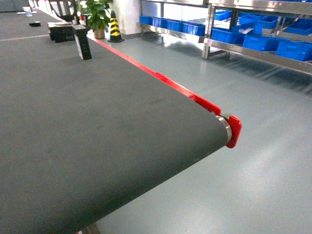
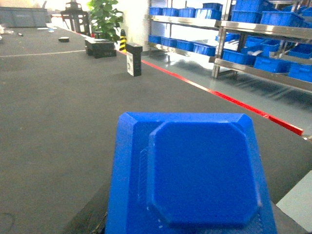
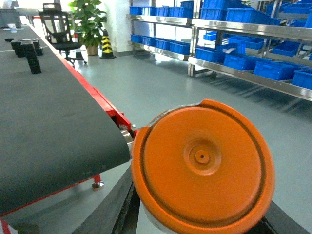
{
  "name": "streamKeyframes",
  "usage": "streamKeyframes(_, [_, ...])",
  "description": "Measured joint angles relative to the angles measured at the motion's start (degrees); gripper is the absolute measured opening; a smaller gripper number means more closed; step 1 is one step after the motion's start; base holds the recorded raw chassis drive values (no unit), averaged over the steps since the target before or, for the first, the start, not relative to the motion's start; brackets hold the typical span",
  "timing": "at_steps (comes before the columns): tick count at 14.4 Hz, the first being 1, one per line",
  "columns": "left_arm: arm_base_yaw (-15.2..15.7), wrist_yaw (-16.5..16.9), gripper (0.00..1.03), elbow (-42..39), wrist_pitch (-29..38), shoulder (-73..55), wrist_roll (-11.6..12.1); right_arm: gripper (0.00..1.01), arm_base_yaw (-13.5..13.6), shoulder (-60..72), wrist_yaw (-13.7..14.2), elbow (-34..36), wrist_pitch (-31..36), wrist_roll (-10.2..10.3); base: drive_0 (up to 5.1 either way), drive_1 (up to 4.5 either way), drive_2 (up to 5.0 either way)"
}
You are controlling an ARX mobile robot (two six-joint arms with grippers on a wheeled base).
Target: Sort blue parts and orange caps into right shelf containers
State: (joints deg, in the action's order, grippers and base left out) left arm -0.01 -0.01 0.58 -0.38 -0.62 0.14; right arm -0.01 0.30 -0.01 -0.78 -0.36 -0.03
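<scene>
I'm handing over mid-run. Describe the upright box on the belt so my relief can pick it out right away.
Follow the dark conveyor belt along its red edge strip toward the potted plant. The box stands upright near that edge, short of the plant. Unlike the low black stack behind it, it is tall, narrow and stands alone.

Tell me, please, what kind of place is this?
Probably a factory or warehouse sorting line: a long conveyor belt with a red edge, steel shelves holding blue crates, and a smooth grey floor with a striped cone.
</scene>
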Motion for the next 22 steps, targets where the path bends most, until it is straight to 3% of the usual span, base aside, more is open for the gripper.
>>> streamKeyframes(22, [0.0, 0.0, 0.43, 0.0, 0.0, 0.0, 0.0, 0.42, 0.0, 0.0, 0.0, 0.0, 0.0, 0.0, -1.6, -1.58, -1.6])
